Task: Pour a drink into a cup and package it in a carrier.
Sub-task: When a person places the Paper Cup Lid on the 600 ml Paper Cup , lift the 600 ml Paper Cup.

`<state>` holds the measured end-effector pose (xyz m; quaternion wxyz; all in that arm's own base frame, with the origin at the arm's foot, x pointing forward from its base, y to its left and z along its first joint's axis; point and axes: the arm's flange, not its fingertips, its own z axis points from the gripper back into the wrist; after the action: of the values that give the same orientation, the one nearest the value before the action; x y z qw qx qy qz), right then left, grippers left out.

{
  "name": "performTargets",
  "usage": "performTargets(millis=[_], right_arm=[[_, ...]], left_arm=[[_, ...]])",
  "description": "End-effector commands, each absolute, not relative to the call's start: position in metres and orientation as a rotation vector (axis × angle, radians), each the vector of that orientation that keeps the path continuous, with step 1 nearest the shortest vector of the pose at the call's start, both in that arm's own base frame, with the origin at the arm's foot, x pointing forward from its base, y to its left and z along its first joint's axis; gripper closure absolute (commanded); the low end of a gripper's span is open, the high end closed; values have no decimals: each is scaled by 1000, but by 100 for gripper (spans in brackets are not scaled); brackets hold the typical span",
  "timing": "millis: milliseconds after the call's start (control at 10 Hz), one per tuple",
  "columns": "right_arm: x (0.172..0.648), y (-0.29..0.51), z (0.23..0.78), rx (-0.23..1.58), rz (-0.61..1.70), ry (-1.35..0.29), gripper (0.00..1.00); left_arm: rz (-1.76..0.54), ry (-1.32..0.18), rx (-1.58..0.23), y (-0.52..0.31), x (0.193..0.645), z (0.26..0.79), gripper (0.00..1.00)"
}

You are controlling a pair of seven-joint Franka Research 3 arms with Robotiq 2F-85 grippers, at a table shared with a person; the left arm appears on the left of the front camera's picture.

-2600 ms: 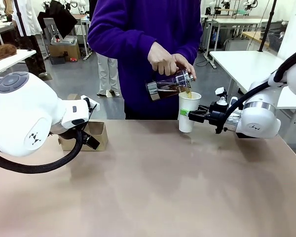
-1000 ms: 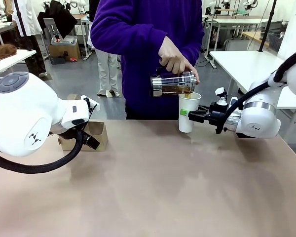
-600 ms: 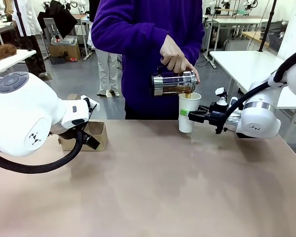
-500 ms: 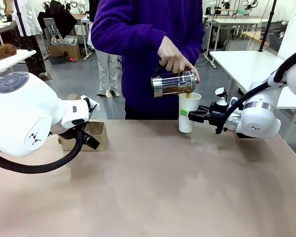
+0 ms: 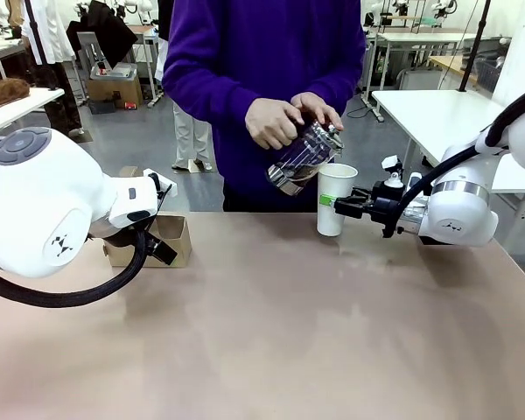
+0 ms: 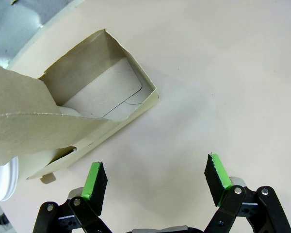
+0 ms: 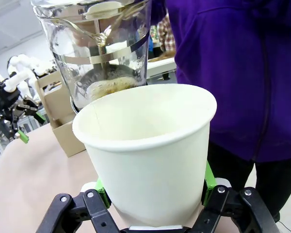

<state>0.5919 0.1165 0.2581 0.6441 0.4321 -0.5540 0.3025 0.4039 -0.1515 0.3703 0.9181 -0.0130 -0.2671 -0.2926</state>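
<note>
A white paper cup (image 5: 332, 198) stands on the table at the far right, and my right gripper (image 5: 331, 201) is shut on its side. In the right wrist view the cup (image 7: 148, 155) sits lidless between my green pads (image 7: 208, 182). The person holds a clear glass pitcher (image 5: 302, 157) in both hands, tipped back up just left of the cup, with a little brown drink (image 7: 109, 90) at its bottom. The brown cardboard carrier (image 5: 157, 241) stands at the far left behind my left arm. My left gripper (image 6: 155, 182) hangs open over the table beside the carrier (image 6: 82, 111).
A person in a purple top (image 5: 262, 61) stands at the far edge. A white lid-like rim (image 6: 2, 179) shows by the carrier. The tan table (image 5: 271, 332) stretches bare through its middle and front. Other tables stand behind.
The person has swung the pitcher away from the cup's rim and tipped it back up, now with both hands on it. Neither arm has moved.
</note>
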Motion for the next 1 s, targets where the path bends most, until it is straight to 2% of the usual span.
performTargets(millis=[0,900], right_arm=[[591,119,261,985,689,-1269,20],[591,119,261,985,689,-1269,20]], left_arm=[[-602,-550,-28,-151,404,371,0],[-602,-550,-28,-151,404,371,0]])
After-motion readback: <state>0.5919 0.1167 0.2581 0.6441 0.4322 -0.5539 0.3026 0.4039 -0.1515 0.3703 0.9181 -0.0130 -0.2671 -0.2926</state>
